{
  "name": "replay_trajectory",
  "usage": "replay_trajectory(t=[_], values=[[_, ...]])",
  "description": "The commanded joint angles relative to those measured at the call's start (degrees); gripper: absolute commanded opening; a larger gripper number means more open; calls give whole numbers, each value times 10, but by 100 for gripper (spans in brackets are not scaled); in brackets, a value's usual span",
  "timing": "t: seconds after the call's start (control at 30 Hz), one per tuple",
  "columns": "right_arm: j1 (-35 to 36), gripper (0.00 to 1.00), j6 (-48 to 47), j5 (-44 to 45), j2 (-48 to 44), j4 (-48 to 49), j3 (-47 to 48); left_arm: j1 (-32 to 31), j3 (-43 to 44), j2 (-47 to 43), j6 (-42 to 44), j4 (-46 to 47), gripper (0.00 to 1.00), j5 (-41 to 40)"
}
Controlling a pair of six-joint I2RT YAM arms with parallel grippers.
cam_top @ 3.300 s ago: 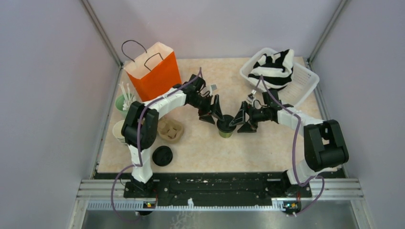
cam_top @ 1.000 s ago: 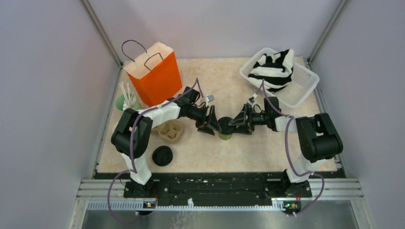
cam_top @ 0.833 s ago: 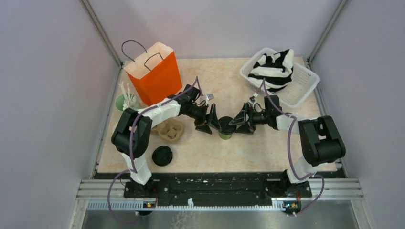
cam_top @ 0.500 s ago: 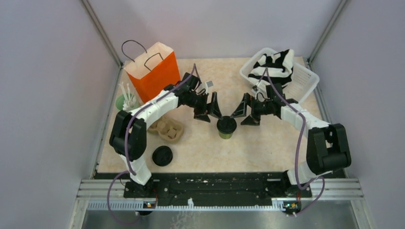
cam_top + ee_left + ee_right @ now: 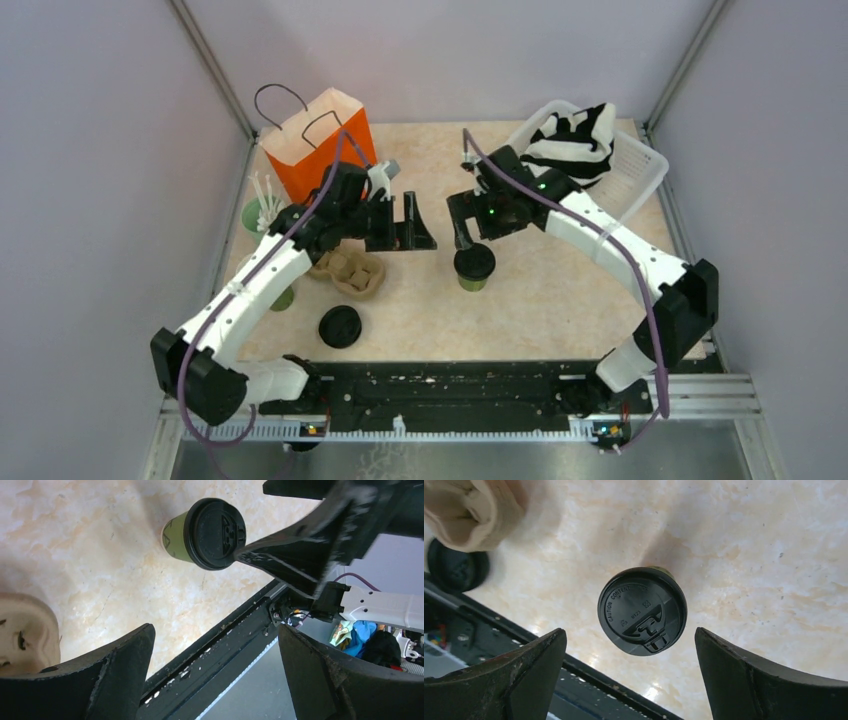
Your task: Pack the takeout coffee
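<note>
The takeout coffee (image 5: 474, 266), a small green cup with a black lid, stands upright on the table's middle. My left gripper (image 5: 412, 232) hovers to its upper left, open and empty. My right gripper (image 5: 478, 228) hangs just behind and above it, also open and empty. In the left wrist view the coffee (image 5: 210, 532) lies far ahead of the wide-apart fingers (image 5: 120, 665), with the right arm's finger (image 5: 300, 555) over its edge. In the right wrist view the coffee lid (image 5: 642, 611) shows from above, below and between the spread fingers (image 5: 744, 675), untouched.
An orange paper bag (image 5: 325, 150) stands open at the back left. A pulp cup carrier (image 5: 352, 272) and a loose black lid (image 5: 340, 326) lie left of the coffee. A green cup of stirrers (image 5: 262, 213) is at the left edge. A white basket (image 5: 640, 185) holds striped cloth at the back right.
Both grippers were down beside the coffee's lid. They have opened wide, lifted and drawn back from it. The coffee has stayed in place.
</note>
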Motion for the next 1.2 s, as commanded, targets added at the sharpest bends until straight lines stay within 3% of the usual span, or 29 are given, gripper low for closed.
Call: replay_trajectory(t=[0.0,0.33,1.17], values=[[54,99,-29,133,54,-76,45,1,-30,-34,-19,2,99,-25],[81,97,-17,124,76,-52,34,1,-51,-69,-26,-7,99,-20],[93,87,2,149,118,-25,-18,1,-40,-57,-3,-27,99,-15]])
